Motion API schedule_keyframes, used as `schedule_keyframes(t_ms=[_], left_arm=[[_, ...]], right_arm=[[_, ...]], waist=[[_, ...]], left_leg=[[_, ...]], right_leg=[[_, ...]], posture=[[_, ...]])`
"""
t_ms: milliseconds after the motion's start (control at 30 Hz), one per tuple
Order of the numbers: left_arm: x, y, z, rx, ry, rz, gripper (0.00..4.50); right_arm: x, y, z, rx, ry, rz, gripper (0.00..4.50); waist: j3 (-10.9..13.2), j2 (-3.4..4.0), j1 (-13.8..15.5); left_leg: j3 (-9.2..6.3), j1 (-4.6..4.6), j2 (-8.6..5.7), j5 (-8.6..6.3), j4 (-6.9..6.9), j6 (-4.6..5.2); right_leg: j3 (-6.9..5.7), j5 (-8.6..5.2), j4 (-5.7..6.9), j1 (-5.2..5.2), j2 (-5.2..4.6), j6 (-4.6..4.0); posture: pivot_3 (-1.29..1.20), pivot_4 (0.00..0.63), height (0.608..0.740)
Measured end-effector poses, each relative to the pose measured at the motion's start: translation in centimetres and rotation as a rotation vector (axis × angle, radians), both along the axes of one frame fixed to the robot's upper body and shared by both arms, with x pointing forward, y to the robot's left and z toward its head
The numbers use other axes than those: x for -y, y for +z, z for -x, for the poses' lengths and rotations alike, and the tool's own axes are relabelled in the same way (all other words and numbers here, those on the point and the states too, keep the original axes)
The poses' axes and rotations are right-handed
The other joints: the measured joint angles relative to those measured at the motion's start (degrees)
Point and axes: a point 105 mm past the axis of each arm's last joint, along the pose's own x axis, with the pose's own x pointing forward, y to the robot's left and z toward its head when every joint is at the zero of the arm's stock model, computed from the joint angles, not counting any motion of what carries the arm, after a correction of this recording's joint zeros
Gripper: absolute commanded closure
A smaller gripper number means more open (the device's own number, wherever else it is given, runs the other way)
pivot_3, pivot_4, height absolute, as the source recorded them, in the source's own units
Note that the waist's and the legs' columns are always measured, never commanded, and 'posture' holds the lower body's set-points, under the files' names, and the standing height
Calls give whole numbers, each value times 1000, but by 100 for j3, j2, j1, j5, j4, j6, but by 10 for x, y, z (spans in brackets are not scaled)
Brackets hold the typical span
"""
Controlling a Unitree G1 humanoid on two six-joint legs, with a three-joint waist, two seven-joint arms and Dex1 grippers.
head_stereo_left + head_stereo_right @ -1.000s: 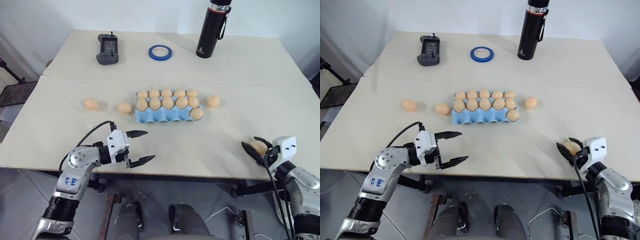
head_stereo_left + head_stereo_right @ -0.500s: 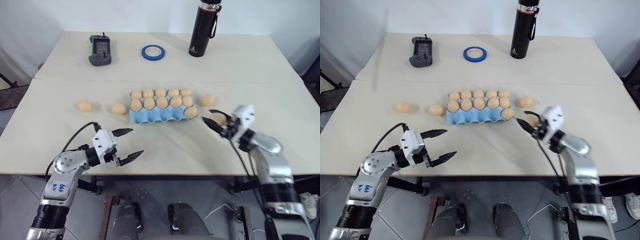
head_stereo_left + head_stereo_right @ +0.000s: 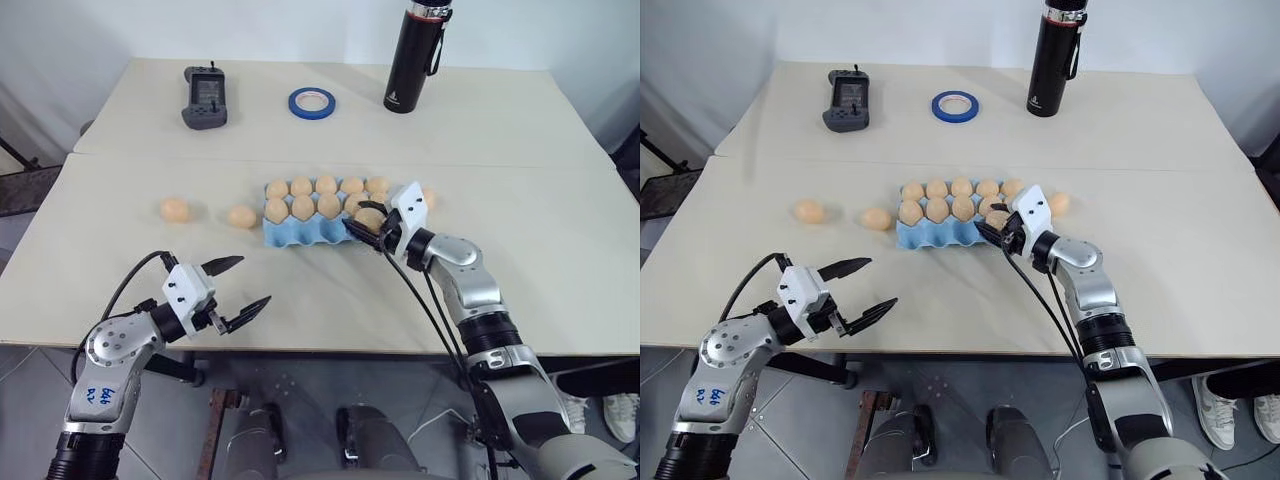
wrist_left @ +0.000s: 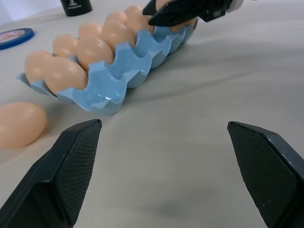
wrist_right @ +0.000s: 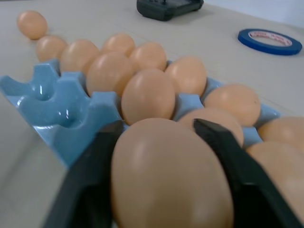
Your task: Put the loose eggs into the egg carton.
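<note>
Egg (image 5: 171,187) pinched in right end effector (image 3: 368,222) over blue carton (image 3: 300,234) front row; lower squarely into empty cup before releasing; left end effector (image 3: 236,285) wide open, empty.

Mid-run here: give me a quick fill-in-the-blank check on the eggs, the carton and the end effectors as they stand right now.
1. The right end effector holds an egg over the near row of the ____ egg carton.
2. The left end effector holds ____.
3. On the table, ____ loose eggs lie to the carton's left.
4. The blue tape roll lies between the handheld controller and the black ____.

Missing words: light blue; nothing; two; bottle
</note>
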Motion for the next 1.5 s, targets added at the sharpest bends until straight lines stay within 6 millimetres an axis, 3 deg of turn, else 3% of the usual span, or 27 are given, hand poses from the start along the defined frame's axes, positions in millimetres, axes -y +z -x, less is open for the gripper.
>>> schedule_keyframes(t_ms=[100,267,400,500,600,733,867,967,1167,1267,1367,1500], left_arm=[[-4,2,1,5,29,3,0],[-3,2,5,5,33,6,0],[-2,4,8,7,32,9,0],[-7,7,10,10,52,10,0],[-10,8,10,14,60,6,0],[-9,8,10,11,56,10,0],[-5,5,10,-12,24,20,0],[4,4,6,-17,-16,33,0],[31,7,0,-11,-131,54,0],[37,5,-4,-23,-157,60,0],[37,6,-6,-20,-152,62,0],[34,5,-5,-20,-140,55,0]], right_arm=[[-2,0,0,-4,14,-3,54],[-11,3,6,0,83,-27,54],[-8,10,24,38,163,-52,54],[19,4,35,36,155,-21,54],[61,1,40,37,52,1,54],[99,1,54,74,-75,2,54],[150,-18,74,50,-309,-16,54],[173,-37,87,14,-436,-14,54],[178,-39,88,42,-512,-18,54],[172,-40,82,40,-498,-34,54],[158,-33,67,48,-451,-32,54],[137,-12,33,77,-400,-25,54]], waist=[[0,0,-24],[0,0,-15],[0,0,5],[0,0,50],[0,0,38],[0,0,-3],[0,0,21],[0,0,21],[0,1,-66],[0,1,-63],[0,1,-82],[0,2,-94]], left_leg=[[2,2,0,0,1,0],[1,2,0,0,-2,-1],[1,1,0,0,-16,-1],[-1,0,-4,-1,-15,1],[2,1,-8,-4,-12,6],[0,6,-3,-4,-17,4],[-7,7,-3,-2,-21,-1],[-6,6,-5,-2,-9,-1],[-5,15,-6,1,1,4],[-6,13,-6,2,-1,4],[-5,13,-6,4,-3,5],[-6,14,-4,6,3,3]], right_leg=[[3,0,2,0,0,0],[2,0,3,0,0,0],[1,0,-8,1,-1,0],[-1,0,-17,3,-6,0],[3,1,-21,6,-10,1],[3,-2,-19,7,-3,-4],[0,-6,-22,8,1,-9],[2,-3,-21,12,0,-4],[13,14,-19,17,3,6],[13,13,-18,14,6,4],[14,13,-15,11,9,5],[13,12,-9,10,12,4]], posture=[[0,150,740],[0,150,740],[0,150,740],[0,150,740],[0,150,740],[0,150,740],[0,150,740],[0,150,740],[0,150,740],[0,150,740],[0,150,740],[0,150,740]])
